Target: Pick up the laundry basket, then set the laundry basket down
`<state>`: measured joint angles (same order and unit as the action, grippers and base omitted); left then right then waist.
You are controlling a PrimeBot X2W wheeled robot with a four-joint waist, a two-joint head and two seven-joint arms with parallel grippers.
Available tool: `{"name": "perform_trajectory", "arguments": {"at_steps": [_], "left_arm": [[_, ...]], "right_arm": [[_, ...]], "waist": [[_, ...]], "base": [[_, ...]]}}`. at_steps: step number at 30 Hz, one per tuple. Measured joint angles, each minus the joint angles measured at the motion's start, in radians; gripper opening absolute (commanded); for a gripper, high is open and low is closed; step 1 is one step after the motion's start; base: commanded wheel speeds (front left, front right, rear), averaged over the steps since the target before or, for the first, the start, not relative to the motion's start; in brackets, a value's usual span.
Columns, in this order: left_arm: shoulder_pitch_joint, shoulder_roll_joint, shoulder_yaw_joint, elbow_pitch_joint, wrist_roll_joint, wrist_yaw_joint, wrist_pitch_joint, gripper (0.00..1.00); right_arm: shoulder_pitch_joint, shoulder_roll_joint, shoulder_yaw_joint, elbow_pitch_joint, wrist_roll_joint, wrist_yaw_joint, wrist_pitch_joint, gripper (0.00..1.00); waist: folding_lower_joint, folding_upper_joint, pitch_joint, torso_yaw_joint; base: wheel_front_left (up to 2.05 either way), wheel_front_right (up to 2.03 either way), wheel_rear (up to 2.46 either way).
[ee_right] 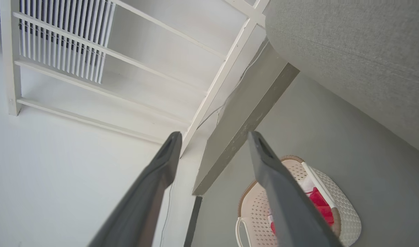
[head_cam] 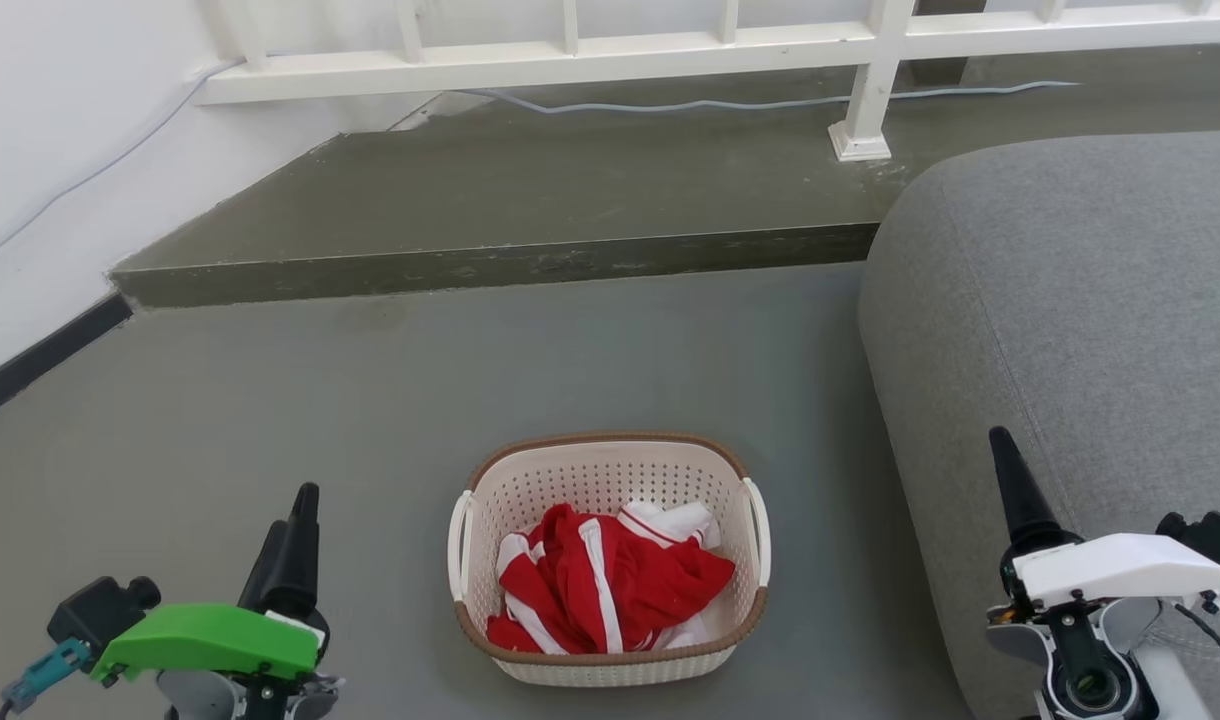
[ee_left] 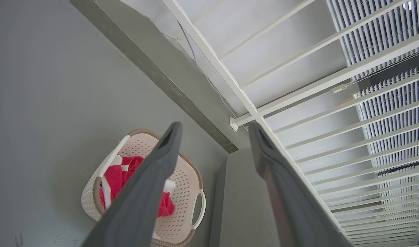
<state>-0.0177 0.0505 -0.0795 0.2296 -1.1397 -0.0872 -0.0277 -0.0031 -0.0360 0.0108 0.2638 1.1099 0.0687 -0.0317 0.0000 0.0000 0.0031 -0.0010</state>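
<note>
The laundry basket [head_cam: 610, 470] stands on the grey floor at the bottom centre of the head view, cream-white and perforated, with a brown rim and a white loop handle on each side. Red and white clothing [head_cam: 600, 585] lies inside it. My left gripper [head_cam: 295, 500] hangs at the lower left, well apart from the basket. In the left wrist view that gripper [ee_left: 214, 128] is open with nothing between its fingers, the basket [ee_left: 182, 212] below. At the lower right my right gripper [head_cam: 1005, 445] sits over the sofa edge, and my right gripper [ee_right: 213, 137] is open and empty in its wrist view, the basket [ee_right: 347, 212] low right.
A grey sofa [head_cam: 1080, 330] fills the right side, close to the basket. A raised concrete step [head_cam: 530, 255] runs across behind the basket, with a white railing [head_cam: 870, 90] and a cable on it. A white wall [head_cam: 40, 180] with a dark skirting bounds the left.
</note>
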Motion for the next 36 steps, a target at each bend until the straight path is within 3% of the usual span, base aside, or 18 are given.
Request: {"name": "perform_trajectory", "arguments": {"at_steps": [36], "left_arm": [[0.003, 0.013, -0.127, -0.098, 0.513, 0.061, -0.111, 1.0]], "right_arm": [[0.032, 0.0, 0.111, -0.044, -0.464, -0.079, -0.109, 1.0]], "waist": [[0.0, 0.0, -0.007, -0.008]], "base": [[0.0, 0.0, 0.0]]}}
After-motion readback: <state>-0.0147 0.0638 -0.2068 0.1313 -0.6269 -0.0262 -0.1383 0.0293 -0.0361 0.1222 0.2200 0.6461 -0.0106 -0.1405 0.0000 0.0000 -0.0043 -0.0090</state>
